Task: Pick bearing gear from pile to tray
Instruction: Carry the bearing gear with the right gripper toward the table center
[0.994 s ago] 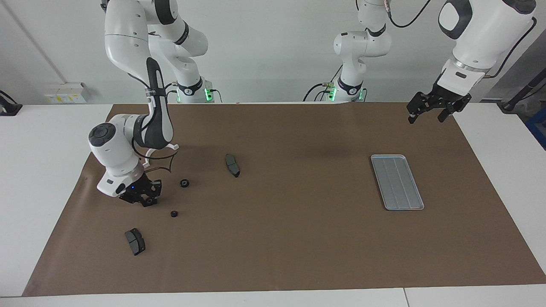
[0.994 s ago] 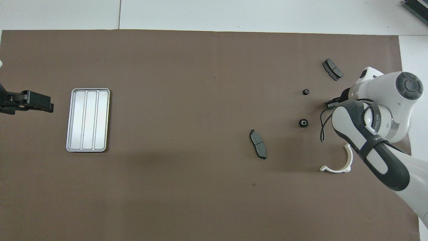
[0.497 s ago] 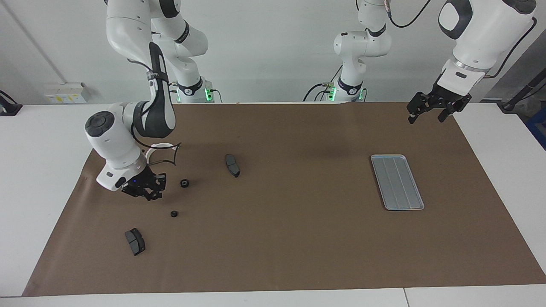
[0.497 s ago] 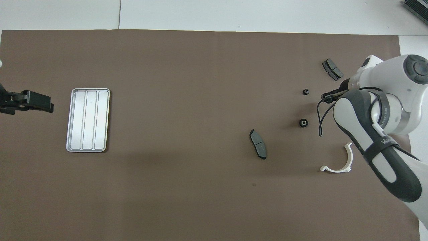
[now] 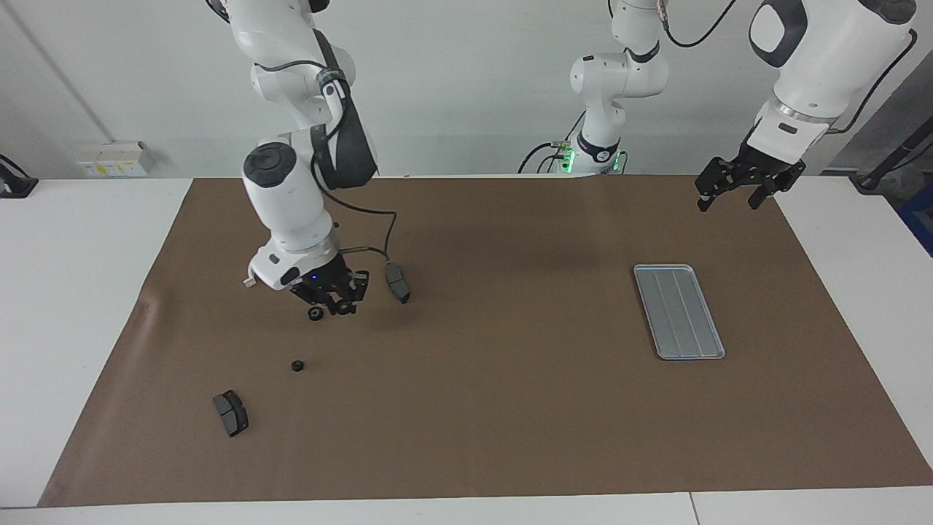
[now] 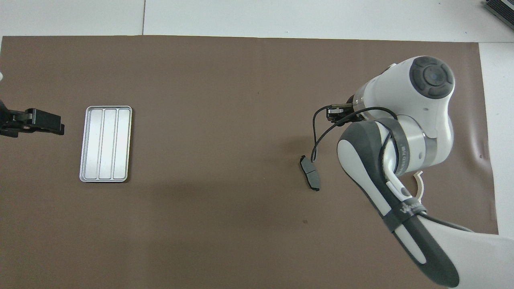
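Observation:
The pile lies toward the right arm's end of the mat: a black ring [image 5: 315, 313], a smaller black ring [image 5: 297, 365], one dark grey brake-pad piece [image 5: 397, 283] and another [image 5: 230, 413]. My right gripper [image 5: 335, 302] hangs low over the mat between the first ring and the nearer brake-pad piece [image 6: 310, 178]. In the overhead view the right arm hides both rings and most of the white half-ring bracket [image 6: 418, 188]. The silver tray [image 5: 678, 311] lies empty toward the left arm's end, also in the overhead view [image 6: 105, 143]. My left gripper [image 5: 731, 191] waits open in the air.
A brown mat [image 5: 510, 408] covers the white table [image 5: 73, 306]. The left gripper [image 6: 34, 121] hovers over the mat's edge beside the tray, at the left arm's end. A black cable [image 5: 379, 233] loops from the right wrist.
My right gripper has risen from the mat near the pile's outer edge and swung toward the middle, to beside the black ring. Both rings and the pads have stayed put. The left arm is still.

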### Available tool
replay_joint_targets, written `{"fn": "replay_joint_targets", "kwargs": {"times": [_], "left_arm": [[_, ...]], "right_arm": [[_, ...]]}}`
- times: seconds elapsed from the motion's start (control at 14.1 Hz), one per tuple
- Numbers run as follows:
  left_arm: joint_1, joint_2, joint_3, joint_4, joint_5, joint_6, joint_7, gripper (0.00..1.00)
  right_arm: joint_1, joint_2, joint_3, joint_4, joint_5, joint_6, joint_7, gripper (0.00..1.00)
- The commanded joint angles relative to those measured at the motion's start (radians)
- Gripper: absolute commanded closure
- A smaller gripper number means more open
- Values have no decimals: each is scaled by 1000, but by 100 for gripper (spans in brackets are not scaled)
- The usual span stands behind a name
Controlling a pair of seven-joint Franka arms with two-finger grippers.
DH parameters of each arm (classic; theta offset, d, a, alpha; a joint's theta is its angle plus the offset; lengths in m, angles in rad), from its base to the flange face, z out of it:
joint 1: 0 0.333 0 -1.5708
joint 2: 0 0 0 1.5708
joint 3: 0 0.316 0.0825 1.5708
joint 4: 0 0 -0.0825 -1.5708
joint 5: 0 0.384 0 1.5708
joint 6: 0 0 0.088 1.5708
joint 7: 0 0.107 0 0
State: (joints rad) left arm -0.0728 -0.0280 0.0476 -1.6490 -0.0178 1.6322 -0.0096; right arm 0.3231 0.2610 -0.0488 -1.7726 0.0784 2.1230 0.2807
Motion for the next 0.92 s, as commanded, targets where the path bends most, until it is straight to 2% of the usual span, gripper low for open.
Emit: {"fn": "replay_joint_targets", "kwargs": {"times": [0.0, 0.43, 0.57, 0.85], "left_arm": [[8, -29, -5, -32, -11, 9, 10, 0], [8, -30, -3, -32, -11, 9, 10, 0], [8, -30, -3, -32, -11, 9, 10, 0], [8, -30, -3, -32, -11, 9, 10, 0]], "right_arm": [[89, 20, -2, 15, -3, 34, 170, 100], [275, 84, -3, 18, -5, 143, 460, 100], [335, 139, -3, 21, -46, 204, 564, 100], [388, 250, -2, 97, -153, 238, 735, 100]]}}
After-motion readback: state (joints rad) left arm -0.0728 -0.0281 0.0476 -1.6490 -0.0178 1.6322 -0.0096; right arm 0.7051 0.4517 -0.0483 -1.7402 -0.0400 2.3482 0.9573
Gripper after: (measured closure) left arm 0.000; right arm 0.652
